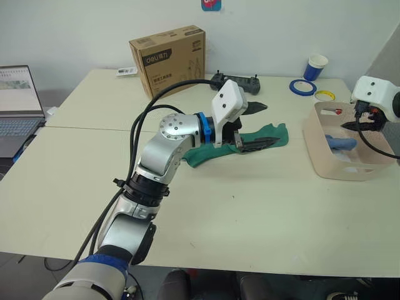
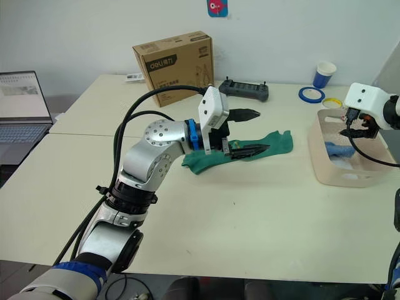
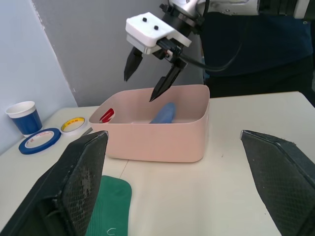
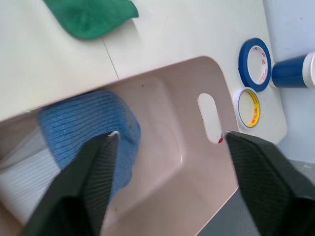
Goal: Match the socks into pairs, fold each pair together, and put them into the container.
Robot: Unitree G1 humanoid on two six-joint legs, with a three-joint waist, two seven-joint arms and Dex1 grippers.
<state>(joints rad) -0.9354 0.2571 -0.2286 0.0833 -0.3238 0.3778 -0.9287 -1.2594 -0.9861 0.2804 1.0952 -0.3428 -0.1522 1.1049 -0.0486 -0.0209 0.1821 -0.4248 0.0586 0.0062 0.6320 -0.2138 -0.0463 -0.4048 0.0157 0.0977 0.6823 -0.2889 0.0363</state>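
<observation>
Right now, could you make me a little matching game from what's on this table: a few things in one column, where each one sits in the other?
Things:
1. green socks
2. blue sock
3. cardboard box
4. laptop

Places:
A. at the table's left edge
B. inside the pink bin
C. flat on the table under the left gripper
D. standing at the back of the table by the wall

Pairs: 1-C, 2-B, 3-D, 4-A
</observation>
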